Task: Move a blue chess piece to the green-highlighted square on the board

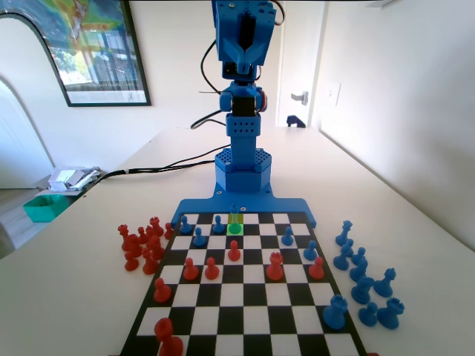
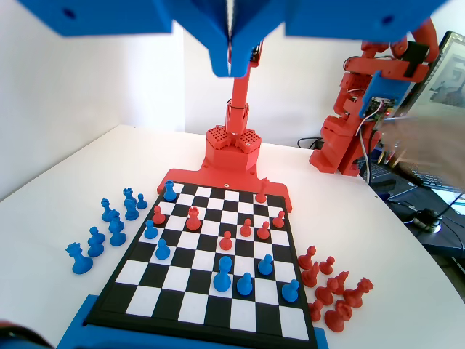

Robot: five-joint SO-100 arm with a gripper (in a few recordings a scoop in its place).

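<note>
Blue chess piece (image 1: 235,227) stands on green-highlighted square (image 1: 235,222), far rows of board (image 1: 245,326), near my base. My claw (image 2: 231,62) raised high above board, clenched, holding nothing.

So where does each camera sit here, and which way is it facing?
Fixed view: stands at the end of the board opposite the blue arm, looking along the squares at it.
Wrist view: rides high on the arm, looking down the board's length; the gripper hangs from the top edge, jaws together.
Both share the board and the blue and red pieces.
</note>
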